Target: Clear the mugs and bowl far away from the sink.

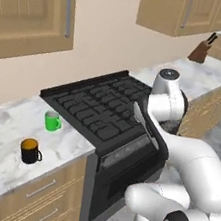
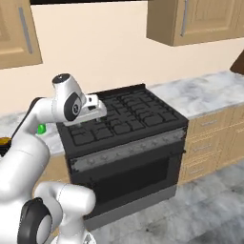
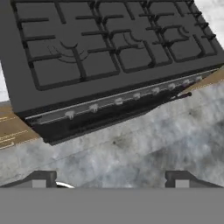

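glossy white rounded arm (image 1: 195, 161), dark joint rings.

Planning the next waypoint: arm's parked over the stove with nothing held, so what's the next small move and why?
Probably swing the arm toward its left, to the green mug and the black mug on the marble counter. The gripper looks open and empty, aimed at the stove front and the floor, with nothing of the task under it. Neither mug is within its grasp yet.

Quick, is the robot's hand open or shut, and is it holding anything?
Hand: open and empty, its two dark fingertips wide apart, above the black gas stove.
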### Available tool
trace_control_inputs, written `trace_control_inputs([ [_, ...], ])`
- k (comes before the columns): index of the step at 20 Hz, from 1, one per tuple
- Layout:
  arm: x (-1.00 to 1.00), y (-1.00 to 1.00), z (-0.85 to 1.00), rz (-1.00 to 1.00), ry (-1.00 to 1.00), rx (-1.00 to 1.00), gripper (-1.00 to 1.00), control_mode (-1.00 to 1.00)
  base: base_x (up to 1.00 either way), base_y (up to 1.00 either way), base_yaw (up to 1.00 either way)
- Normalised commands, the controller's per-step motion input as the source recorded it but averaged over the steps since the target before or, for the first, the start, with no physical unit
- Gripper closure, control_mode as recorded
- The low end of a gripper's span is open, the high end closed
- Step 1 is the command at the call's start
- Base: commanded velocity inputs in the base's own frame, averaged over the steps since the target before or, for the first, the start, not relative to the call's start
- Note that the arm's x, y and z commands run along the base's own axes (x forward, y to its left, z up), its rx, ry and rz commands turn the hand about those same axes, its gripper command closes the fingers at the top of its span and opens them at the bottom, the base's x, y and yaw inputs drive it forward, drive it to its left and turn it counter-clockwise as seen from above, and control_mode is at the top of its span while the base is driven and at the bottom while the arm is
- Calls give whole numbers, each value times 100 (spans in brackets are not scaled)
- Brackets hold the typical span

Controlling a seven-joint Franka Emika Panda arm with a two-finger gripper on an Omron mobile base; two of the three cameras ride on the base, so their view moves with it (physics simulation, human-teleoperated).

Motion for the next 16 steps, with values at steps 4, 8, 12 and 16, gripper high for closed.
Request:
trace_control_inputs([
  [4,0,0,0,0,0,0,-100,100,0,-81,-63],
  [8,0,0,0,0,0,0,-100,100,0,-92,-61],
  [12,0,0,0,0,0,0,-100,100,7,-88,-62],
  [16,0,0,0,0,0,0,-100,100,23,-74,-63],
])
